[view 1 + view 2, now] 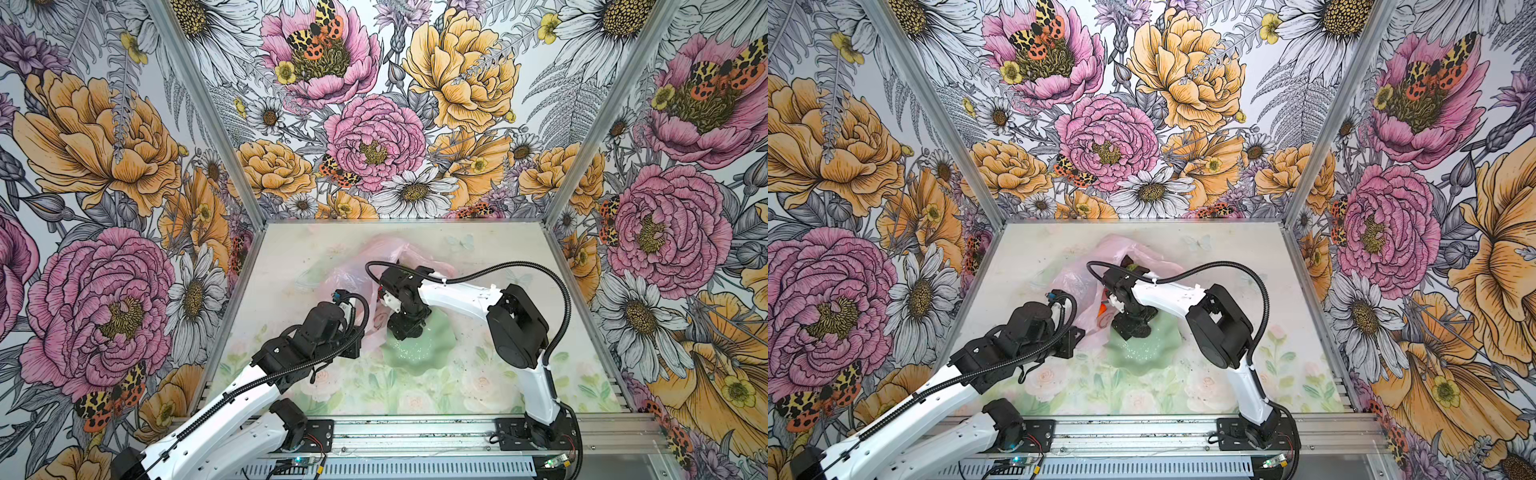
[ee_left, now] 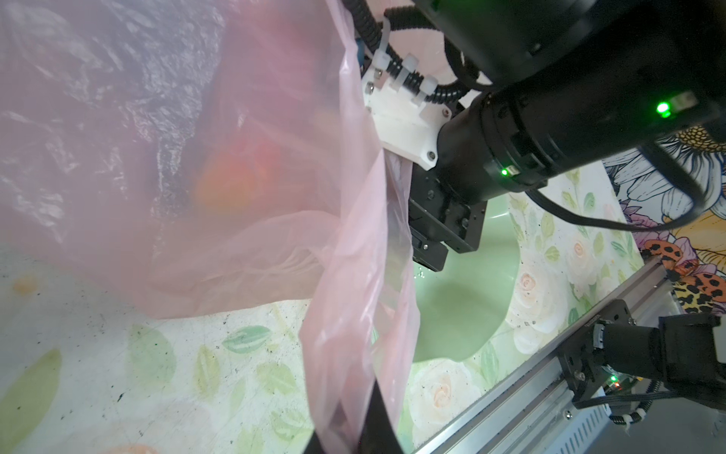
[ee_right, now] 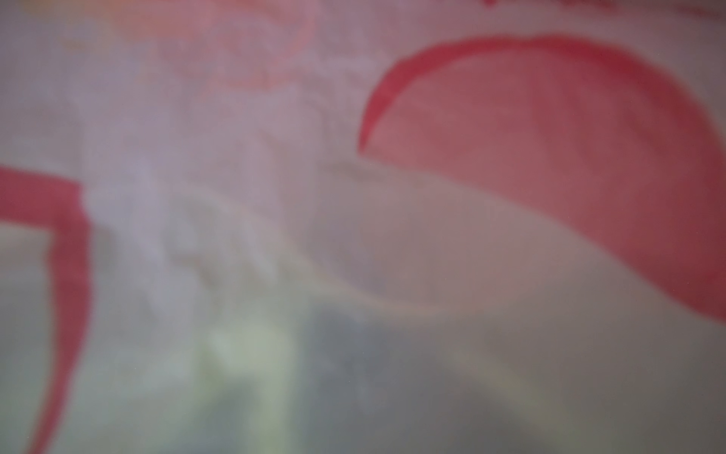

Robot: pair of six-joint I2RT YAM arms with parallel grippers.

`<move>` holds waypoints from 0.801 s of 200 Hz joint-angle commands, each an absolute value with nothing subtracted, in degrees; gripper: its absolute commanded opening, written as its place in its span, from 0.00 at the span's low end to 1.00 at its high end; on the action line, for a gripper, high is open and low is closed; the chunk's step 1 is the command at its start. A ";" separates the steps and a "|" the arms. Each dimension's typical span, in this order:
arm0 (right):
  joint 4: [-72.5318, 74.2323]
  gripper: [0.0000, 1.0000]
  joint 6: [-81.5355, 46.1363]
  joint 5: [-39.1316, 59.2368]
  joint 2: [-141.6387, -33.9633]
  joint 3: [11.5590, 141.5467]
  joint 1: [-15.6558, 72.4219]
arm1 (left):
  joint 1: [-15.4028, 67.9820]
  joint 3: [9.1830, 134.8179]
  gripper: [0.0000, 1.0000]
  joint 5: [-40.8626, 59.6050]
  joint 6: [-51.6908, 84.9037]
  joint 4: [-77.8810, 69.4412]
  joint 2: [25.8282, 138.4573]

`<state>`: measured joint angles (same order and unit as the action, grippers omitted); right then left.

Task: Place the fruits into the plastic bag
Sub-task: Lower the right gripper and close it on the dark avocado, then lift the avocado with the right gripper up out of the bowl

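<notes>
Presently listed: contents of the bench (image 1: 505, 266), with both arms' fingers.

Plastic bag (image 1: 353, 276): thin, translucent, pale pink, crumpled; lies just beyond both sets of fingers in both top views; one strip of its film runs taut down to the left fingers in the left wrist view; its red printed marks (image 3: 550, 129) fill the right wrist view, wholly blurred, the film lying close against that camera.

Left fingers (image 2: 384, 430): together, clamped on the bag's film; the pinched strip rises from between them; the dish lies near them, apart from them.

Right fingers (image 1: 402, 332): pointed down over the far rim of the dish, close against the near side of the bag; they stand apart; their tips are hidden behind the film in the left wrist view, so whether anything sits between them cannot be told.

Orange-red fruit (image 1: 1103, 309): inside the bag, seen blurred through the film; just beside the right fingers, on the side toward the left fingers.

Green fruit (image 1: 1132, 266): in the bag's open mouth, farther beyond the right fingers; partly hidden by the right arm.

Dish (image 1: 422, 355): pale green, scalloped rim, glossy; under the right fingers and spreading to their near side; its far rim is just beside the bag.
</notes>
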<state>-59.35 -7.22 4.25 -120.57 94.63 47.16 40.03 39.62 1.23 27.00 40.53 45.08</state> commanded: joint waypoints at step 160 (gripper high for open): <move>-55.18 0.49 -12.26 3.90 -106.20 85.76 46.85 | 40.71 40.07 0.00 0.20 27.00 40.69 44.83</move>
<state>-56.55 -10.41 3.31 -110.78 86.91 47.16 40.29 39.62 1.04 27.00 40.56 45.17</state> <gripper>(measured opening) 0.518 0.047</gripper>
